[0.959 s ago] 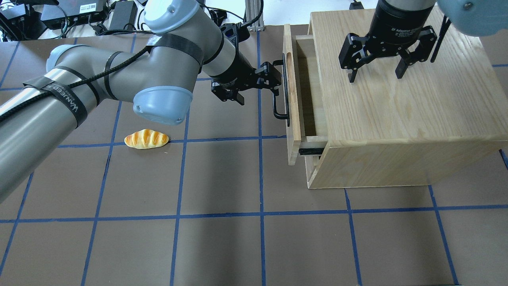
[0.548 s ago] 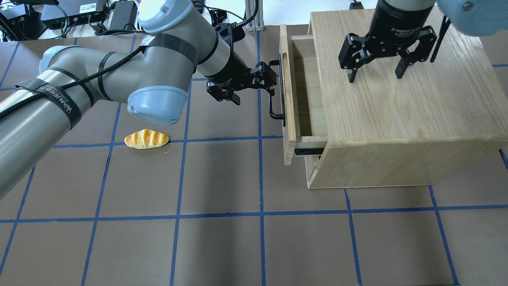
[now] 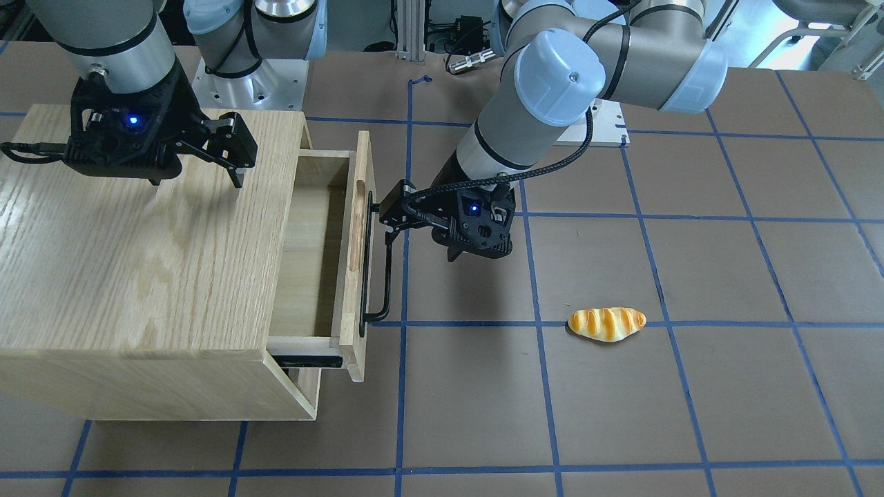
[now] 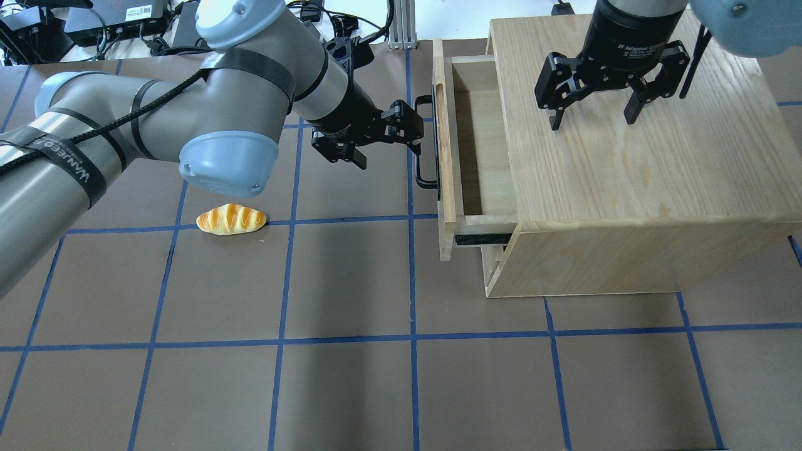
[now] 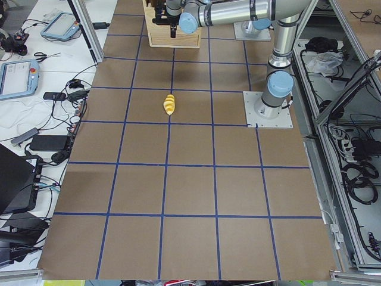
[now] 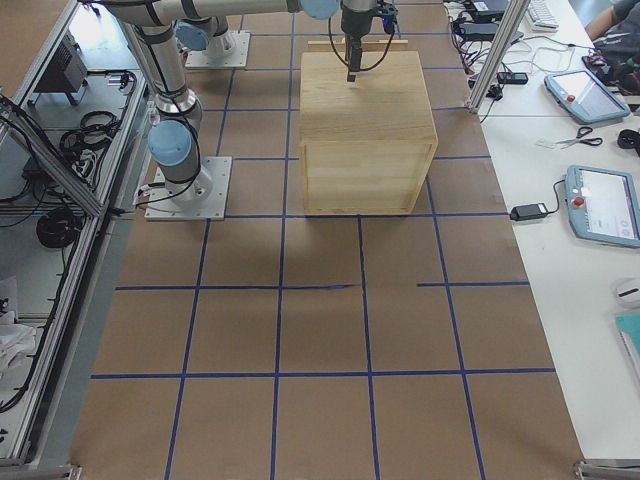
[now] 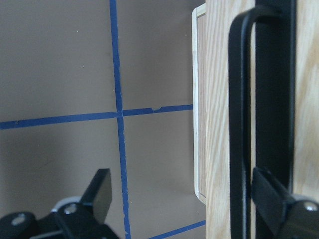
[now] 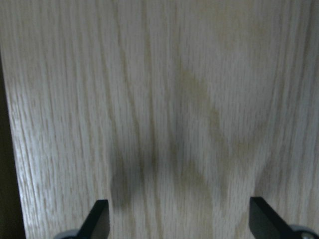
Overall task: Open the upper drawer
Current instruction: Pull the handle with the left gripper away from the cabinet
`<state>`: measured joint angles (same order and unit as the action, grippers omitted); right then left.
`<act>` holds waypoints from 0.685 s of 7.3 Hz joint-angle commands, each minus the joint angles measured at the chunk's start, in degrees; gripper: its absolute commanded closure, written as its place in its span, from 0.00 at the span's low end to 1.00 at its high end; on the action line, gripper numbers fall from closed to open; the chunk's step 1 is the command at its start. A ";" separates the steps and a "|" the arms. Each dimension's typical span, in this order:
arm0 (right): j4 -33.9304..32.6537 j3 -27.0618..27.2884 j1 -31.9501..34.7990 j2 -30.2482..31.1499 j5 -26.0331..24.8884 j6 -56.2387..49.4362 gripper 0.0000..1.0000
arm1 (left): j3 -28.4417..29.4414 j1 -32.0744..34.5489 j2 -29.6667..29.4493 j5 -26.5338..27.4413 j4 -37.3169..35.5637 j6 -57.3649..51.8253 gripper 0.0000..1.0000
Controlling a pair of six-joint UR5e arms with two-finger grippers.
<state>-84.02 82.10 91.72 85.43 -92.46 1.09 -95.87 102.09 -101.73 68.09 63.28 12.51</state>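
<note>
The upper drawer (image 4: 442,156) of light oak stands pulled partly out of the wooden cabinet (image 4: 626,188), its inside bare. Its long black bar handle (image 4: 416,168) faces my left gripper (image 4: 388,141). That gripper is open, with one finger hooked behind the bar. The left wrist view shows this: the handle (image 7: 239,124) runs in front of the right finger (image 7: 274,199), the other finger (image 7: 99,194) stands apart. The front-facing view shows the drawer (image 3: 359,255) and left gripper (image 3: 421,231) as well. My right gripper (image 4: 592,119) is open and empty just above the cabinet top.
A toy bread roll (image 4: 230,219) lies on the brown, blue-taped table to the left of the drawer, below my left arm. The cabinet stands at the right side of the table. Cables and boxes lie beyond the far edge.
The upper drawer has slid further out of the cabinet, to the view's left. My left gripper moved left with the handle. The right gripper has not moved.
</note>
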 commanded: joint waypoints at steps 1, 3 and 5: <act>0.00 -0.01 0.04 0.00 0.00 0.05 0.00 | -0.11 -0.31 0.39 0.03 0.80 -1.08 0.00; 0.00 -0.01 -0.05 0.00 0.00 -0.04 0.00 | 0.24 -1.01 1.09 -0.49 1.84 -1.08 0.00; 0.00 -0.01 -0.05 0.00 0.00 0.05 0.00 | 1.03 -1.27 1.44 -0.50 2.90 -1.08 0.00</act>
<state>-84.02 82.10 91.72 85.43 -92.46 1.12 -95.31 101.01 -100.65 67.45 65.37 11.58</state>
